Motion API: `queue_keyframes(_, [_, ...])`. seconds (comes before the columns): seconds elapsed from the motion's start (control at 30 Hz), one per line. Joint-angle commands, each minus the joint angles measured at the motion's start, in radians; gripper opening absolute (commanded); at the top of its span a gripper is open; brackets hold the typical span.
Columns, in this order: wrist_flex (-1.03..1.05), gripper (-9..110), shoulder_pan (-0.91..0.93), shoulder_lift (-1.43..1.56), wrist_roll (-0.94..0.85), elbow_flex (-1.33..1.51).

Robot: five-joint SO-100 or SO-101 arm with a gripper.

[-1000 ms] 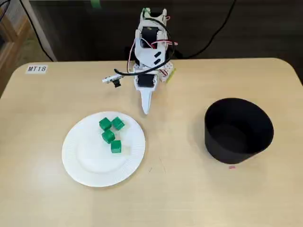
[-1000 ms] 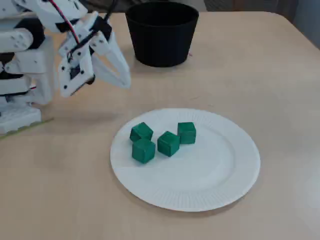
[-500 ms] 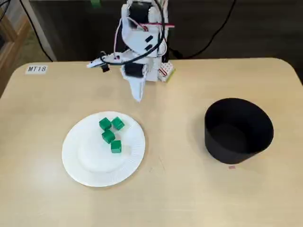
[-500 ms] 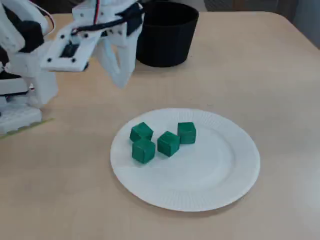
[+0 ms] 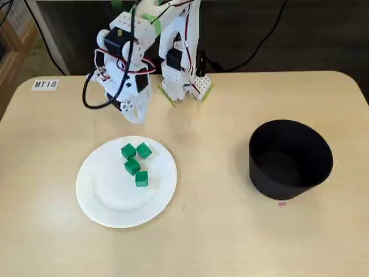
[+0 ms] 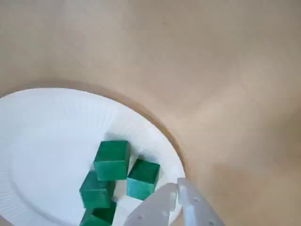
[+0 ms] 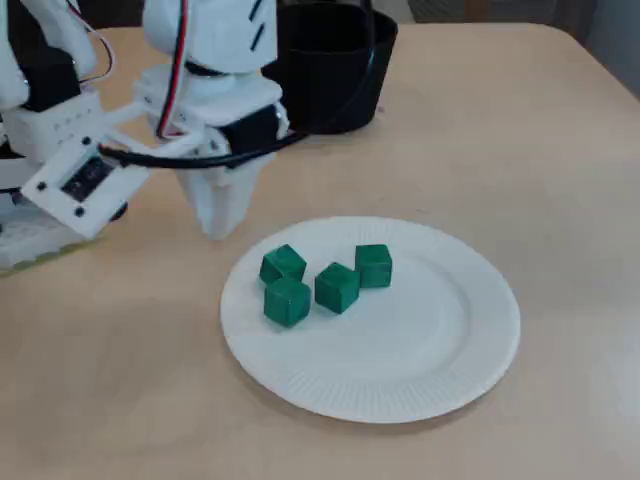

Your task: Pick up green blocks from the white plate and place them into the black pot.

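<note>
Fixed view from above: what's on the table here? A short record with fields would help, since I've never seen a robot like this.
white paper plate: on the tan table, left of the pot in this view
green blocks: four, clustered on the plate's far half
black pot: upright, no block visible inside
gripper: shut, holding nothing, just outside the plate's far rim
task progress: no block picked up yet
</note>
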Motion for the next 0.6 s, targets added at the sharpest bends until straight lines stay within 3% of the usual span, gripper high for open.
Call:
queue_keyframes(0.0, [-0.011,13,0.006,-0.021,-0.046,-0.055])
queue_keyframes(0.23, [-0.028,29,0.002,-0.121,-0.143,-0.106])
queue_keyframes(0.57, [-0.133,25,-0.009,-0.189,-0.12,-0.1])
